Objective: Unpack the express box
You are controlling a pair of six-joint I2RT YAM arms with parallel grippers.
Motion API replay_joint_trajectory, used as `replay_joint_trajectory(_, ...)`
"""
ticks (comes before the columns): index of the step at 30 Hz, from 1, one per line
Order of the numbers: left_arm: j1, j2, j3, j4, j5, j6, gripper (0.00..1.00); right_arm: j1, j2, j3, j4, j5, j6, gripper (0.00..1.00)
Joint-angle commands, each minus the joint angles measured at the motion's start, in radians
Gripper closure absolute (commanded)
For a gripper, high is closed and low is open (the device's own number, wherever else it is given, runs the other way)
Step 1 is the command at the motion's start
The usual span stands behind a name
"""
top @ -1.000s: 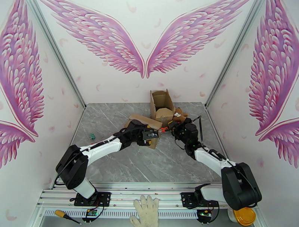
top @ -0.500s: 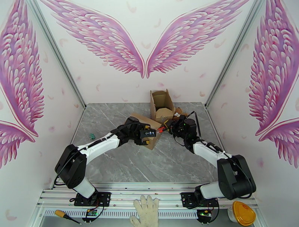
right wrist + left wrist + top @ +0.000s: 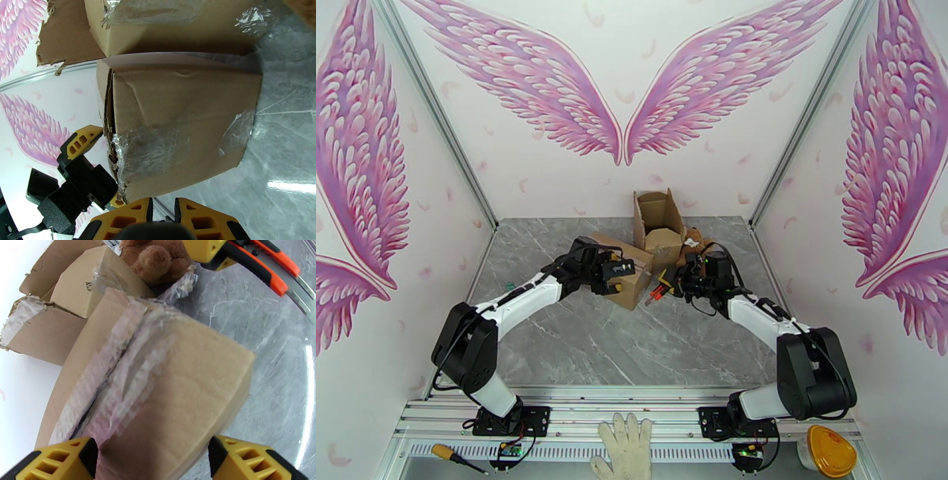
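We read this as a robot data-collection booth, not a home or shop; beyond the left gripper (image 3: 620, 272) and right gripper (image 3: 671, 283) the walls (image 3: 553, 87) are a printed pink-wing backdrop held in aluminium posts (image 3: 436, 110); a marble-look tabletop (image 3: 632, 347) sits under both; behind them an extrusion rail (image 3: 632, 410) carries the arm bases (image 3: 509, 418); further back lie a work glove (image 3: 626, 454), a screwdriver (image 3: 454, 456) and a yellow-lidded tub (image 3: 829, 454).

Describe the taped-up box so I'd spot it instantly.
Look at the grey marble table, toward its back. Of two cardboard boxes, the taped box lies nearer the arms, crinkled clear tape over its seam; the open box behind stands gaping.
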Motion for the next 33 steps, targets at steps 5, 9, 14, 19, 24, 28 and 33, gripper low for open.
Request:
replay_joint_trajectory(5, -0.036, -0.065, -0.005, 0.002, 0.026, -0.100, 0.22, -0.013, -0.124, 0.029, 0.115, 0.176, -0.024, 1.00)
replay_joint_trajectory(9, -0.019, -0.127, -0.002, 0.030, 0.007, -0.206, 0.20, -0.011, -0.159, 0.051, 0.101, 0.328, -0.088, 1.00)
replay_joint_trajectory(14, 0.041, -0.152, 0.073, 0.028, -0.073, -0.480, 0.16, 0.045, -0.168, 0.127, -0.072, 0.486, -0.295, 1.00)
replay_joint_trajectory(19, 0.164, -0.080, 0.226, -0.094, -0.111, -0.869, 0.16, 0.180, -0.188, 0.152, -0.180, 0.765, -0.488, 1.00)
replay_joint_trajectory(24, 0.257, 0.052, 0.345, -0.242, -0.128, -1.082, 0.16, 0.331, -0.126, 0.207, -0.222, 1.010, -0.646, 1.00)
replay_joint_trajectory(28, 0.311, 0.150, 0.362, -0.226, -0.032, -1.212, 0.18, 0.427, -0.033, 0.278, -0.235, 1.183, -0.759, 1.00)
replay_joint_trajectory(33, 0.319, 0.218, 0.343, -0.198, 0.107, -1.252, 0.21, 0.491, 0.111, 0.390, -0.253, 1.288, -0.860, 1.00)
